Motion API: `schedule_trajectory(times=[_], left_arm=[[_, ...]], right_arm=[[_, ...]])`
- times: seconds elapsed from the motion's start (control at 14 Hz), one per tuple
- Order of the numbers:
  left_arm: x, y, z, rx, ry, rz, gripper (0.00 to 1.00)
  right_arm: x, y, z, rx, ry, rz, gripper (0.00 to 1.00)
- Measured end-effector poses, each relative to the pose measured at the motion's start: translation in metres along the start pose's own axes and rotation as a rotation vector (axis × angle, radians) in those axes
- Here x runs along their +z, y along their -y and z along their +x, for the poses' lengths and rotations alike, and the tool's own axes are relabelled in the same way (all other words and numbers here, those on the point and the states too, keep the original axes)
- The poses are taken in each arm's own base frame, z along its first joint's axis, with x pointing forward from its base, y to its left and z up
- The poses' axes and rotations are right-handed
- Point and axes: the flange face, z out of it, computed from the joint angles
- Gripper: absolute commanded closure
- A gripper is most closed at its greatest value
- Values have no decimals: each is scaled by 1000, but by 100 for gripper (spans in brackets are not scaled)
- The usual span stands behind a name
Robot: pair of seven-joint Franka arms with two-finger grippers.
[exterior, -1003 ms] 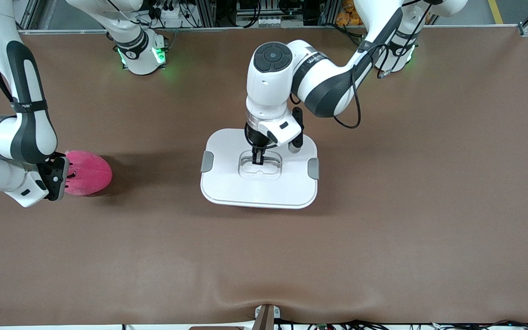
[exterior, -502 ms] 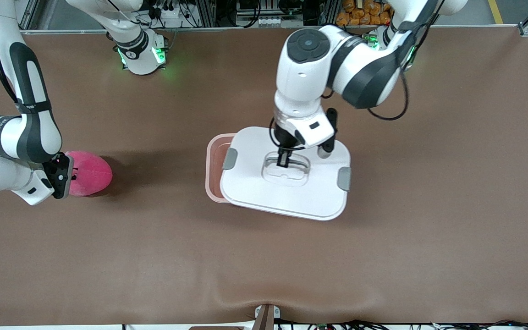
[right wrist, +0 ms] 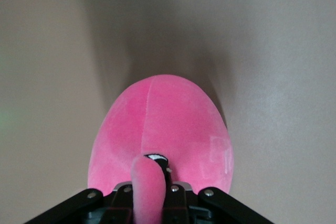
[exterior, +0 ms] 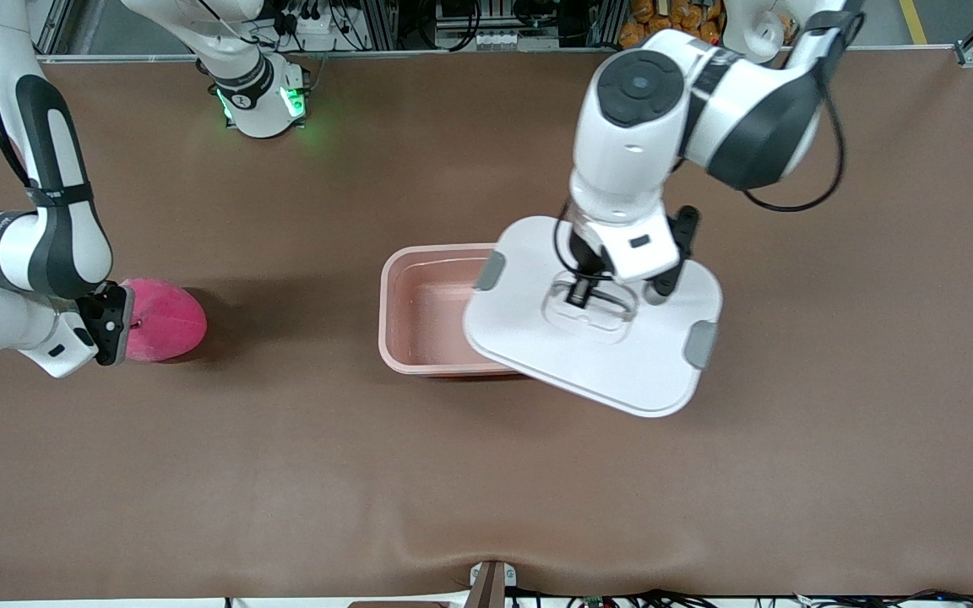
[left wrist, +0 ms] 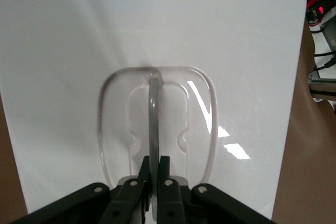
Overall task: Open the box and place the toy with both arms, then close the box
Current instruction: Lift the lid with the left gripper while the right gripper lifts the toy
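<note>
— Over the left arm's end of the box (exterior: 419, 308), that's where my left gripper (exterior: 581, 294) hangs, with its fingers (left wrist: 164, 174) pinched together on the thin grey handle (left wrist: 153, 124) set in the recess of the white lid (exterior: 596, 338).

— So the lid is off?

— It is up in the air, tilted, covering only the part of the pink tub toward the left arm's end. The other part of the tub lies uncovered, and I see bare pink floor in it. Two grey clips (exterior: 700, 344) sit on the lid's short edges.

— And your right gripper?

— Down at the right arm's end of the table (exterior: 486, 473), my right gripper (exterior: 125, 325) is at the toy (exterior: 164, 319). Its fingers are clamped together on a small floppy ear (right wrist: 148, 190) of the hot-pink plush, beside a dark marking (right wrist: 156, 157).

— Where does the toy sit against the box?

— Resting on the brown table, well apart from the box, about as near to the front camera as the tub is.
</note>
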Motion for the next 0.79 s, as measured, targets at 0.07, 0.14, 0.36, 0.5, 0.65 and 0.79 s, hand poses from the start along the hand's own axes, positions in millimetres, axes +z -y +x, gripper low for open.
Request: schedule_trajectory(times=[0.07,0.14,0.36,0.5,0.65,0.79], left_arm=[[-4,2,18,27,-5,14,100],[-7,4,38,46,-9,21,100],[-9,6,93,44,-1,32,100],[-4,8,123,26,1,40,100],[0,11,149,14,1,52,100],[4,16,179,-12,1,64,100]], right_arm=[[0,0,-1,9,-18,0,100],[-2,1,-3,16,-30,-1,100],[-14,4,-7,22,-38,-2,100],[-26,6,-6,24,-41,-1,100],[-33,8,-6,43,-43,16,100],[-41,10,-3,82,-44,36,100]])
